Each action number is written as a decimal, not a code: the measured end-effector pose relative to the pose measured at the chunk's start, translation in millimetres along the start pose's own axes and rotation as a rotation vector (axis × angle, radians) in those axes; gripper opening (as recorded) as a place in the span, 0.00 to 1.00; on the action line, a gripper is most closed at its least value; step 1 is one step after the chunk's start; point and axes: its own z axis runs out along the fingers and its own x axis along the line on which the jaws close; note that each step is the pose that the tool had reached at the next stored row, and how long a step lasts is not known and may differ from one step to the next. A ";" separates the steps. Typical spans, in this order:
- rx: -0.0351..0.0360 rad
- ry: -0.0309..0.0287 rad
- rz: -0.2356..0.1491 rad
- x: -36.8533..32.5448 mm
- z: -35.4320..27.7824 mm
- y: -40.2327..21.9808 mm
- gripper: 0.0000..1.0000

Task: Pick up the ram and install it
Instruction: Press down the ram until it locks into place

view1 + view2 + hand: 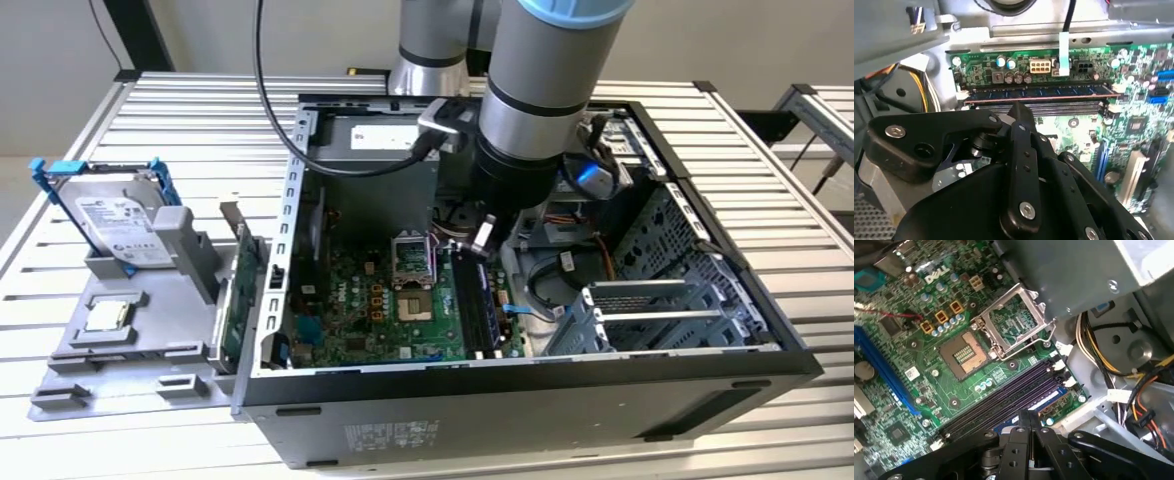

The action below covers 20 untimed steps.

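The ram [1039, 92] is a long dark blue stick lying along one of the black slots of the green motherboard [1074, 127], near the board's edge. It also shows as a blue strip [1052, 401] in the first wrist view and as a bluish stick [489, 312] inside the open case. My gripper [481, 237] hangs inside the case just over the end of these slots. Its black fingers [1030, 418] are shut together with nothing between them. In the second wrist view the gripper [1021, 111] tip stands beside the slots, close to the ram; whether it touches is unclear.
The open computer case [534, 390] has steel walls on all sides. A bare CPU socket [965, 353] with its raised metal frame [1014, 320] lies beside the slots. Cable bundles [1094, 350] and a drive cage [667, 300] crowd one side. A silver hard drive [123, 215] stands outside on a grey tray.
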 end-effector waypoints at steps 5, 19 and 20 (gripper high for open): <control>-0.0021 0.0000 -0.091 0.0 0.0 0.0 0.00; -0.0031 -0.0028 -0.346 0.0 0.0 0.0 0.00; -0.0031 -0.0029 -0.364 0.0 0.0 0.0 0.00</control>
